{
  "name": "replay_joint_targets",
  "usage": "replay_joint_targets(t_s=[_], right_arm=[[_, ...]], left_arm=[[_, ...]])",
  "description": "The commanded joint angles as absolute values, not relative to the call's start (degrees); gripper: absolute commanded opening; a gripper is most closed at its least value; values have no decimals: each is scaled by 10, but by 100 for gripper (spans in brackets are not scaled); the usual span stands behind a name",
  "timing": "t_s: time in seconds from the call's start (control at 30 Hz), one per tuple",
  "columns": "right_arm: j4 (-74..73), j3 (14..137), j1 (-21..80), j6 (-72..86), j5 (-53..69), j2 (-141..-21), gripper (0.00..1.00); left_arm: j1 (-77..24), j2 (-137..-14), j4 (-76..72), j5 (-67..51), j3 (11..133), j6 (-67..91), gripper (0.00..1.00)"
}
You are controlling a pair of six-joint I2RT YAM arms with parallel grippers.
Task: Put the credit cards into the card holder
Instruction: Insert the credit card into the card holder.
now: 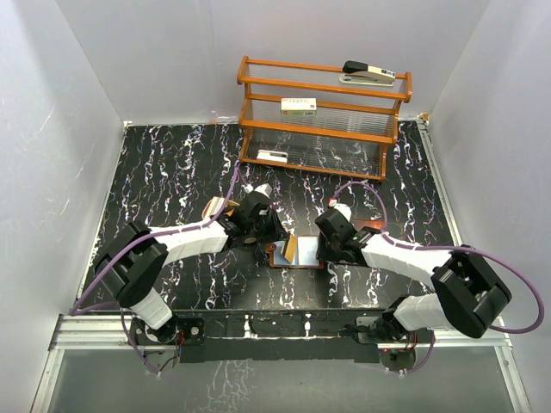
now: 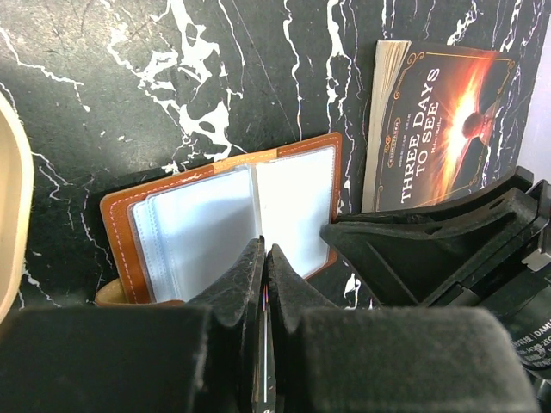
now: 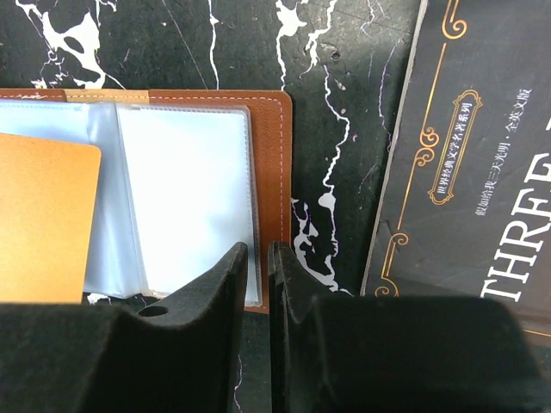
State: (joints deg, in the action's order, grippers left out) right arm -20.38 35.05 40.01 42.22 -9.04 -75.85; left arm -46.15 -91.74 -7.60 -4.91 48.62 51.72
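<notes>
The card holder lies open on the black marble table, brown leather with bluish-clear pockets. My left gripper is shut on a credit card. In the left wrist view the card shows edge-on as a thin strip between the fingers. Its gold-orange face stands tilted over the holder's left pocket. My right gripper sits at the holder's near right edge. Its jaws are a narrow slit apart, with nothing visibly pinched.
A dark booklet titled "Three Days to See" lies just right of the holder, under the right arm. A tan tray sits behind the left gripper. A wooden rack at the back carries a stapler and a white box.
</notes>
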Motion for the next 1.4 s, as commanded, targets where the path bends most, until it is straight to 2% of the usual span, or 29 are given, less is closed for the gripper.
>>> replay_joint_targets(t_s=[0.0,0.5,1.1,1.37], right_arm=[[-203,339,401,438,-93,-748,15],[-199,330,401,444,-95,-739,15],[-205,329,401,446,-104,-732,15],[-205,329,401,446,-106,-733,15]], left_arm=[[-467,-928,-103,-43,475,530,0],[-476,-963,-125,-5,472,537,0],[-483,-936,-146,-20,476,553,0],[-490,-906,-107,21,490,529,0]])
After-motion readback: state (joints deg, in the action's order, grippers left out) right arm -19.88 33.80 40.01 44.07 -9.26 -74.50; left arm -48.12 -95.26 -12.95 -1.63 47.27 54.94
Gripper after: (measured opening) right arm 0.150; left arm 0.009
